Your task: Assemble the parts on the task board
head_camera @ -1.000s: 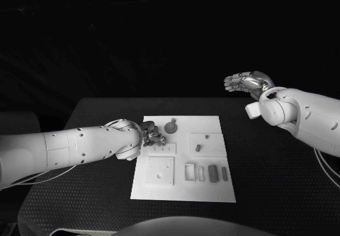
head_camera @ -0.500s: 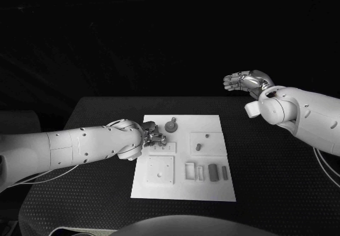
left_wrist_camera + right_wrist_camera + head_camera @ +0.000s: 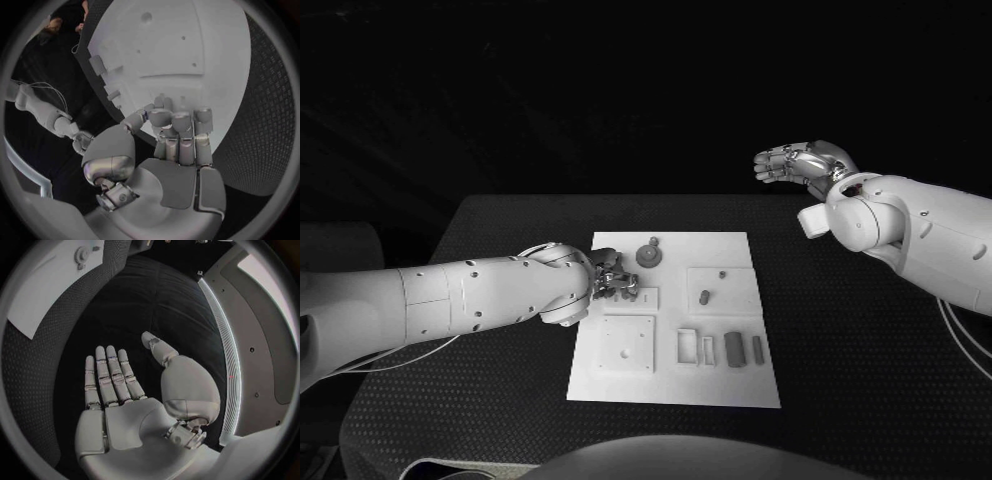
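The white task board (image 3: 733, 250) lies mid-table. My left hand (image 3: 616, 279) hovers low over its left edge, fingers curled in and thumb tip against them (image 3: 167, 118); whether a part sits between them is hidden. A round grey gear-like part (image 3: 648, 258) stands just beyond that hand, and it shows too in the right wrist view (image 3: 82, 254). A small grey part (image 3: 705, 297) lies on a raised square. Grey bars (image 3: 734, 351) lie near the board's front right. My right hand (image 3: 799, 163) is raised beyond the table's far right corner, palm flat and fingers straight (image 3: 111, 377), holding nothing.
A raised square plate (image 3: 626, 345) and a slotted frame (image 3: 687, 348) occupy the board's front half. Black textured table (image 3: 862, 340) surrounds the board on all sides, wide on the right. My left forearm (image 3: 473, 300) crosses the table's left part.
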Robot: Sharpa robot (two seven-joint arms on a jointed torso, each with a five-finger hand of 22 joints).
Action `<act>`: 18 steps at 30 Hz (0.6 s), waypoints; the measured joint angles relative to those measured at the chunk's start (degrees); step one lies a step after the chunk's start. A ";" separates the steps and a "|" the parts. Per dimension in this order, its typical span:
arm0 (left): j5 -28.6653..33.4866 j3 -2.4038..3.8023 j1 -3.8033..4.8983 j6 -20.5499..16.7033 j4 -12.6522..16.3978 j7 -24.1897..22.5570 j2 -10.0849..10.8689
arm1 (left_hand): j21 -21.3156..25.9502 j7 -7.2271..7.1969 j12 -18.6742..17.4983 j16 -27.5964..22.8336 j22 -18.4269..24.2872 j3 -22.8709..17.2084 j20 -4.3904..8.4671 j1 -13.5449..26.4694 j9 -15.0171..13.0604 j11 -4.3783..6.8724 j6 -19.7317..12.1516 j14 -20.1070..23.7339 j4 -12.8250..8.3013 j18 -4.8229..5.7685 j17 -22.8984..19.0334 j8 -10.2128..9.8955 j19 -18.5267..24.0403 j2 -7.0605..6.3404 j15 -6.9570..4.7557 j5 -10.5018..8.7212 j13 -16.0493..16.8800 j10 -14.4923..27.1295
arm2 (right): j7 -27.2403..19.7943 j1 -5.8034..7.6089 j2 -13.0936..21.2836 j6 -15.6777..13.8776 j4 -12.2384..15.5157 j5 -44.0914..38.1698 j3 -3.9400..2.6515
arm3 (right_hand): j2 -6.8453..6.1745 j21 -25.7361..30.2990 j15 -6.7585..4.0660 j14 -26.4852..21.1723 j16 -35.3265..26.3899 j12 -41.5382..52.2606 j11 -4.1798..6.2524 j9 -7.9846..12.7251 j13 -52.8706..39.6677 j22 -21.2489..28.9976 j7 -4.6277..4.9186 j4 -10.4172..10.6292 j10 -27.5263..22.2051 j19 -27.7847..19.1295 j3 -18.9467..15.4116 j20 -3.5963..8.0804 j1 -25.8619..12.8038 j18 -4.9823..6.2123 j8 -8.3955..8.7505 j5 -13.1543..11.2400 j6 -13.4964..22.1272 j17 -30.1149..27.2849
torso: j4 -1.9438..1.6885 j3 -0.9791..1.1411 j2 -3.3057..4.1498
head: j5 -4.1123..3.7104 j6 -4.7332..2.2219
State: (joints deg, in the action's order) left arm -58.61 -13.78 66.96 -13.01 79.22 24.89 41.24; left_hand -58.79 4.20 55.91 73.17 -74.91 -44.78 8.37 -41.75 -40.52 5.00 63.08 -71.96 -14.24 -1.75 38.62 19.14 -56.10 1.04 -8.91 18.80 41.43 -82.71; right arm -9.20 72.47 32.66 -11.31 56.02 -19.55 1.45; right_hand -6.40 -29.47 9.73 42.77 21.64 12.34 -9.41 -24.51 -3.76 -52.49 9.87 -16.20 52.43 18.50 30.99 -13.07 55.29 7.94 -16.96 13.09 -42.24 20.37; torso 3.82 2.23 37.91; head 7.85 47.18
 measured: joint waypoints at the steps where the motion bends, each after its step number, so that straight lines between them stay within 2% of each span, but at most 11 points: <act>1: -0.15 0.00 -0.03 0.08 0.00 0.00 0.00 | 0.00 0.00 0.00 0.06 0.00 0.00 0.00 0.00 0.00 0.00 0.00 0.00 0.00 0.01 -0.03 0.00 0.00 0.00 0.00 0.00 -0.04 0.00 | 0.00 0.00 -0.01 0.02 -0.01 0.00 0.00 | 0.00 0.00 0.00 0.00 0.00 -0.02 0.00 0.00 0.00 0.00 0.08 0.00 0.00 0.00 0.00 0.00 0.00 0.00 0.00 0.00 -0.08 -0.01 | 0.00 -0.01 0.00 | 0.00 0.01; 5: -0.52 0.00 -0.06 0.29 0.00 0.02 0.00 | 0.00 -0.04 0.00 0.11 0.00 -0.37 0.00 0.02 -0.08 0.00 0.04 0.00 -0.06 0.00 -0.34 0.00 0.00 -0.37 0.00 -0.12 -0.20 0.00 | -0.01 0.00 -0.07 0.10 -0.01 0.01 0.00 | 0.00 0.00 0.38 -0.02 -0.23 -0.24 -0.21 0.06 0.00 -0.09 0.08 0.00 0.21 0.00 0.00 0.00 0.00 0.00 0.00 0.00 -0.08 -0.02 | -0.03 -0.02 0.00 | 0.02 0.01; 12: -1.01 0.00 -0.08 0.82 0.01 0.02 -0.01 | 0.00 -0.03 0.22 0.51 0.00 -0.82 0.00 -1.00 -0.18 0.00 0.39 0.00 -0.34 0.00 -0.94 0.00 0.00 -1.77 0.00 -2.23 -0.63 0.00 | -0.02 0.00 -0.11 0.28 0.02 0.02 0.00 | 0.00 0.00 0.42 0.01 -0.23 -0.48 -0.27 0.13 0.00 -0.23 0.27 0.16 0.26 0.00 -0.15 0.00 0.00 0.00 0.00 0.27 0.11 -0.15 | 0.00 -0.06 0.00 | 0.13 0.07; 16: -1.14 0.00 -0.10 1.07 0.03 0.02 -0.01 | 0.00 -0.22 0.22 0.63 0.00 -1.05 0.00 -1.00 -0.17 0.00 0.61 -0.01 -0.56 0.00 -1.21 -0.01 0.00 -2.07 -0.01 -3.14 -0.81 0.00 | -0.02 0.00 -0.14 0.35 0.02 0.02 0.00 | 0.00 0.00 0.42 0.01 -0.23 -0.71 -0.41 0.17 0.00 -0.24 0.27 0.16 0.41 0.00 -0.15 0.00 0.00 0.01 0.00 0.27 0.11 -0.14 | 0.02 -0.06 0.00 | 0.13 0.18; 18: -1.21 0.00 -0.12 1.12 -0.04 0.02 -0.04 | 0.00 -0.23 0.46 0.82 0.01 -1.67 0.00 -1.17 -0.16 0.00 0.62 -0.01 -0.71 0.00 -1.49 -0.01 0.00 -2.24 -0.01 -4.69 -1.00 0.00 | -0.02 0.00 -0.17 0.38 0.02 0.02 0.00 | 0.18 0.03 0.42 0.01 -0.23 -0.71 -0.42 0.19 0.00 -0.30 0.27 0.15 0.41 0.00 -0.15 0.00 -0.18 0.01 0.00 0.27 0.11 -0.22 | 0.03 -0.06 0.00 | 0.13 0.19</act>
State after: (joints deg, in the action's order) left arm -59.81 -13.78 66.84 -11.89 79.18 24.91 41.19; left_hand -58.79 3.97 56.37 74.00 -74.90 -46.45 8.37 -42.92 -40.68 5.00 63.70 -71.97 -14.95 -1.75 37.13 19.13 -56.10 -1.20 -8.93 14.10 40.43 -82.71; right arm -9.22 72.47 32.49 -10.93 56.04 -19.53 1.45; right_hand -6.22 -29.45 10.15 42.77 21.41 11.64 -9.83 -24.32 -3.76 -52.79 10.14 -16.04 52.84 18.50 30.84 -13.07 55.12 7.95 -16.95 13.36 -42.12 20.16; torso 3.85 2.17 37.91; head 7.98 47.37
